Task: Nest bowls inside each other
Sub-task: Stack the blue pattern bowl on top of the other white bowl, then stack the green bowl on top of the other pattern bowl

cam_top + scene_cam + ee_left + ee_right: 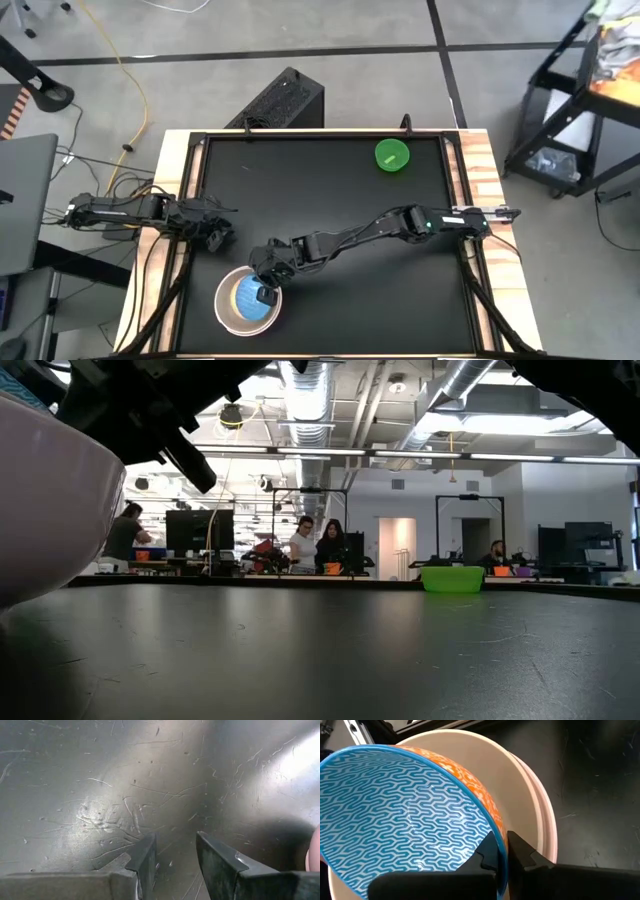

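Observation:
A stack of bowls (232,318) stands near the table's front left. In the right wrist view a cream-white bowl (485,765) sits inside a pink one (549,827). Above the cream-white one a light blue patterned bowl (400,815) with an orange outside is tilted, and my right gripper (265,295) is shut on it. A small green bowl (391,155) rests on its base at the far right. My left gripper (218,238) stands open over bare table at the left. My right gripper pinches the blue bowl's rim (496,822) between its two fingers, one inside (487,851) and one on the orange outer wall. The fingers slant down from the table's right side. The bowl is tilted inside the cream-white bowl; whether its lower part rests there does not show.
The black tabletop (330,210) has a raised frame around it. The low view shows the stack's wall (50,500) close at the left, the green bowl (452,578) far off, and people and desks in the room beyond.

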Robot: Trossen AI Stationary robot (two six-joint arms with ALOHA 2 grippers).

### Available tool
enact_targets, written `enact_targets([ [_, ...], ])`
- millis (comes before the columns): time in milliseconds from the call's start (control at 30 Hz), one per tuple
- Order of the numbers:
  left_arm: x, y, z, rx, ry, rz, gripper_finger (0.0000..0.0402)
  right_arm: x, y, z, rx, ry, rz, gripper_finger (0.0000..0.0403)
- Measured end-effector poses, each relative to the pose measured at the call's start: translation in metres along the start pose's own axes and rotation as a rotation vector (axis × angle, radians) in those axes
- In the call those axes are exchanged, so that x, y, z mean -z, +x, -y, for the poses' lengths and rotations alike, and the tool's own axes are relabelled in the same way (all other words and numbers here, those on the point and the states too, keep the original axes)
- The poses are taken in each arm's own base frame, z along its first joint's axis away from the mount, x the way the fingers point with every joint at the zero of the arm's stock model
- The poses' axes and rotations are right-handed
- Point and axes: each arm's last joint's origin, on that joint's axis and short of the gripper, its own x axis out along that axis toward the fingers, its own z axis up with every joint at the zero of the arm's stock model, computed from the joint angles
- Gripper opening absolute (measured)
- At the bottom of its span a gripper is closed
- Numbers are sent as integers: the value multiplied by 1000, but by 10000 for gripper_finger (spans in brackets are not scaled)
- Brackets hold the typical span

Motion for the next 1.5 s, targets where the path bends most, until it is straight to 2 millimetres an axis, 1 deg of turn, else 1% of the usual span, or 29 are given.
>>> enact_targets([
  [100,0,0,0,0,0,0,128,0,0,-1,-1,0,0,35],
  [200,0,0,0,0,0,0,128,0,0,-1,-2,-1,-1,57],
  [500,0,0,0,0,0,0,128,-1,-1,-1,-6,-2,6,141],
  [633,0,0,0,0,0,0,128,-3,-3,-3,-12,-58,15,176],
  [767,0,0,0,0,0,0,128,-10,-8,-6,-22,-105,39,199],
  [867,0,0,0,0,0,0,128,-18,-15,-10,-28,-131,61,207],
  [1033,0,0,0,0,0,-1,128,-26,-24,-13,-40,-141,91,204],
  [1100,0,0,0,0,0,-1,128,-29,-26,-18,-62,-146,123,201],
  [1167,0,0,0,-1,0,-1,128,-32,-27,-25,-129,-172,162,199],
  [1300,0,0,0,0,0,-1,128,-25,-17,-44,-309,-256,210,196],
  [1400,0,0,0,0,0,-1,128,-13,-4,-54,-349,-298,242,196],
  [1500,0,0,0,0,0,-1,128,0,12,-59,-365,-365,272,195],
])
